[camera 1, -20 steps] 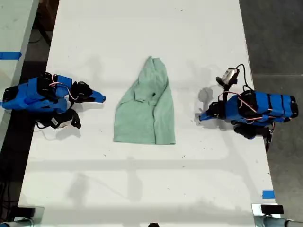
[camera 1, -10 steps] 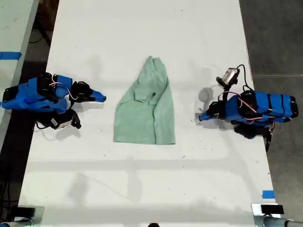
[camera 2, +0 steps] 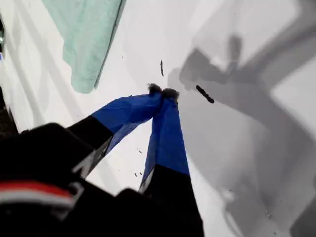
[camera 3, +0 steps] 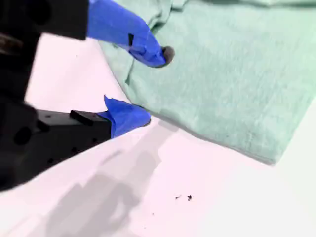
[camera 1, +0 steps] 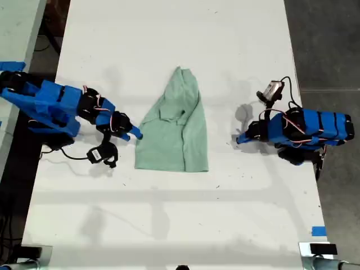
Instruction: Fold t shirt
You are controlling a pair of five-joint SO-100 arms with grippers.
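The pale mint-green t shirt (camera 1: 174, 129) lies flat and wrinkled mid-table, tapering toward the far end. From the exterior view's left, my second gripper (camera 1: 135, 135) reaches the shirt's side edge. The second wrist view shows it (camera 3: 154, 88) open, one blue fingertip (camera 3: 163, 55) over the fabric (camera 3: 232, 79) and the other above the table just beside the hem. On the exterior view's right, my first gripper (camera 1: 238, 139) rests shut on bare table, well short of the shirt. Its tips (camera 2: 163, 91) meet with nothing between them, and the shirt (camera 2: 89, 34) lies well beyond them.
The white table (camera 1: 169, 214) ends at dark floor on the exterior view's right. A blue tape mark (camera 1: 318, 231) sits near that edge. A small camera on a cable (camera 1: 101, 154) hangs below the second arm. Another pale surface (camera 1: 14, 34) stands at the exterior view's left.
The second arm has swung from its rest pose toward the shirt, its gripper now open at the shirt's side edge. The first arm and the shirt have not moved.
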